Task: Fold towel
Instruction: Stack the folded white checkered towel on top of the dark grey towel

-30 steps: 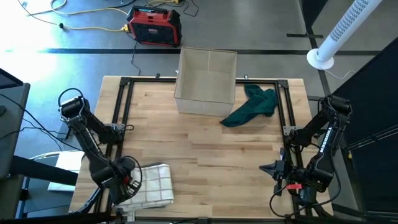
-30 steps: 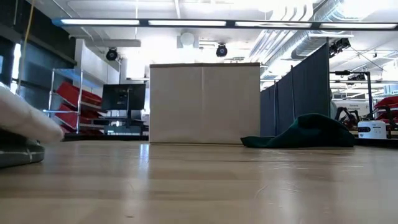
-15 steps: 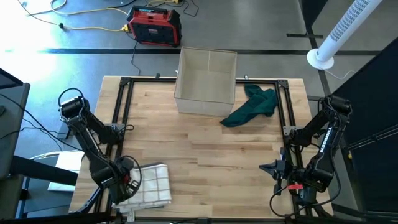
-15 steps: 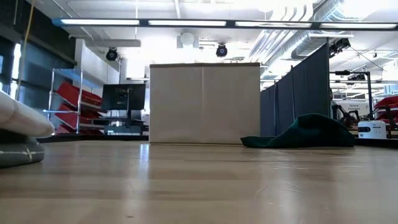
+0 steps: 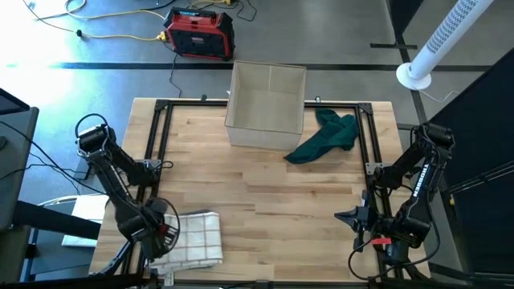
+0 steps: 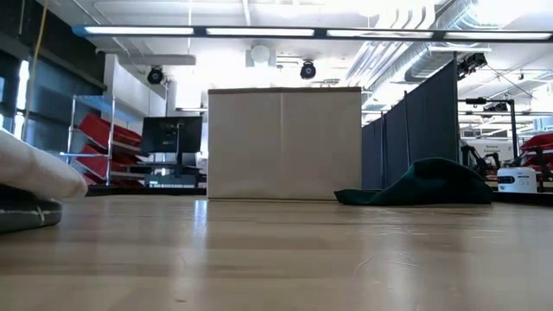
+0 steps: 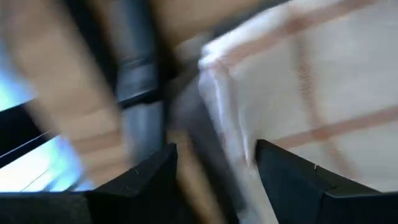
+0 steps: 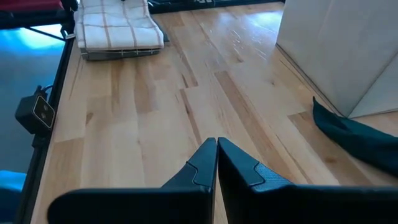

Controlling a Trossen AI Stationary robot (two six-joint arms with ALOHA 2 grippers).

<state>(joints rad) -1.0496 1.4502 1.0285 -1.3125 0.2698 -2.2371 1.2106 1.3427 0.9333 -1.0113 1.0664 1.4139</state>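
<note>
The left gripper point(image 5: 163, 231) sat at the near-left corner of the table point(image 5: 265, 193), right at the edge of the checked towel point(image 5: 191, 239). In the left wrist view its 2 fingers stood apart, with the towel's folded edge point(image 7: 224, 118) lying between and ahead of them; nothing looked pinched. The towel lay as a compact folded stack by the table's near-left frame rail, so the fold seemed largely done. To finish well, the left arm would need to lift clear without snagging the top layer, or press the edge flat first if it sprang up. Farther along, the cardboard box point(image 5: 267, 106) stood at the table's far edge with a green cloth point(image 5: 325, 136) just beside it. The right gripper point(image 5: 359, 218) waited at the near-right, fingers pressed together and empty.
</note>
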